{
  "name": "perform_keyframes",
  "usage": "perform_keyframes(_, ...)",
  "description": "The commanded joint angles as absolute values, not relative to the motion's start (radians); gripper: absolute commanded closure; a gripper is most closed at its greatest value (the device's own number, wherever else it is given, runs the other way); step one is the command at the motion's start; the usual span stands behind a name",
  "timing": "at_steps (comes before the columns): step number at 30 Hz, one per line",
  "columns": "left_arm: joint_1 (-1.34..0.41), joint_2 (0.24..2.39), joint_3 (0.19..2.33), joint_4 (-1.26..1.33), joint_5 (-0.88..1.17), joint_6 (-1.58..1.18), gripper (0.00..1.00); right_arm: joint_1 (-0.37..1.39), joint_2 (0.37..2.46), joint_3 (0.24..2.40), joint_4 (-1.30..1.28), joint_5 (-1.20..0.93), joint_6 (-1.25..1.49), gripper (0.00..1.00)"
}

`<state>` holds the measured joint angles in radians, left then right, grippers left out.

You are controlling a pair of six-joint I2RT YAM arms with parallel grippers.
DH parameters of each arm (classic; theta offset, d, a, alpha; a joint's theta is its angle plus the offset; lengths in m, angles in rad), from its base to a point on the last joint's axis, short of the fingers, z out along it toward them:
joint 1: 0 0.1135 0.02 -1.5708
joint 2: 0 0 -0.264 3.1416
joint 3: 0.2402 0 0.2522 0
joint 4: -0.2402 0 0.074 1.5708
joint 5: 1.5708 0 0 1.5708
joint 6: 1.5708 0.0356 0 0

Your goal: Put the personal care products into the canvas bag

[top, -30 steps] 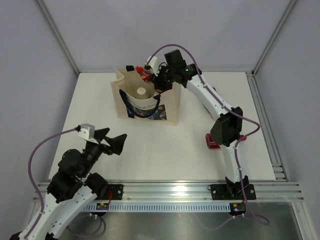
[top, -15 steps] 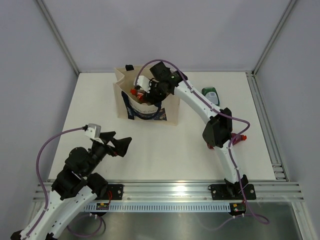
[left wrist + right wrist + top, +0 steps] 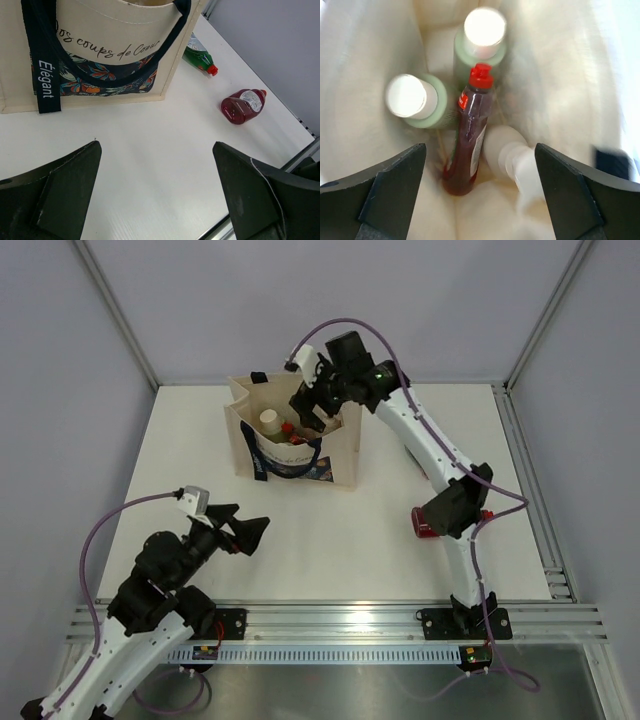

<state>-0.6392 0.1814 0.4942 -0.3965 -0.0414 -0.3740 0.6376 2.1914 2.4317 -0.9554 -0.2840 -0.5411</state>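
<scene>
From above, the canvas bag (image 3: 340, 455) stands upright at the far middle of the worktop (image 3: 330, 550), its mouth open. The right fingers (image 3: 310, 408) hang in the right part of the bag's mouth, spread apart with nothing between them. A cream cap (image 3: 270, 420) and a red cap (image 3: 288, 428) show side by side inside. A red bottle (image 3: 424, 524) lies on the worktop to the right, well apart from the bag and partly hidden by the right arm. The left fingers (image 3: 240, 527) hover near the front left, spread and empty, pointing towards the bag.

The left wrist view shows the bag's printed front at upper left, with a navy strap (image 3: 47, 75) hanging down it. A green bottle (image 3: 197, 54) with a red cap lies on its side just past the bag's right corner. The red bottle lies nearer the worktop's edge, apart from the green one. The left fingers sit wide apart, holding nothing.

The right wrist view looks straight down into the bag. A far cylinder (image 3: 482, 42) and a left cylinder (image 3: 417, 102), both pale green with cream caps, stand upright. A second red bottle (image 3: 470, 150) leans between them, cap up. A blurred white bottle (image 3: 512, 157) lies tilted to its right. The right fingers are released, one on each side of the view.
</scene>
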Motion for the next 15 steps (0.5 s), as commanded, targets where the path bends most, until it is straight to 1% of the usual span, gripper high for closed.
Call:
perform_keyframes(1,-0.635,0.196,0.491,-0.325,-0.006,-0.374,0.01,0.568,1.964,2.424,-0.891,-0.432,-0.384,0.0)
perform_keyframes(3,-0.635,0.201,0.476,-0.307,0.021,-0.373,0.01,0.494,1.896,2.357,-0.833,-0.537,-0.302,0.0)
perform_keyframes(5,-0.635,0.213,0.46,-0.285,0.025,-0.371,0.01,0.403,1.797,2.229,-0.766,-0.618,-0.223,0.01)
perform_keyframes(8,-0.635,0.235,0.459,-0.267,0.035,-0.38,0.01,0.307,1.692,2.051,-0.695,-0.64,-0.173,0.0)
perform_keyframes(9,-0.635,0.251,0.456,-0.262,0.035,-0.387,0.01,0.238,1.654,2.004,-0.674,-0.644,-0.158,0.01)
perform_keyframes(10,-0.635,0.259,0.454,-0.25,0.04,-0.4,0.01,0.201,1.641,1.908,-0.649,-0.649,-0.103,0.01)
perform_keyframes(13,-0.635,0.29,0.443,-0.229,0.052,-0.422,0.01,0.059,1.647,1.756,-0.566,-0.632,-0.011,0.01)
perform_keyframes(14,-0.635,0.298,0.439,-0.212,0.06,-0.445,0.01,0.031,1.661,1.731,-0.542,-0.586,0.07,0.0)
perform_keyframes(15,-0.635,0.305,0.433,-0.203,0.067,-0.451,0.01,0.009,1.683,1.718,-0.54,-0.575,0.078,0.0)
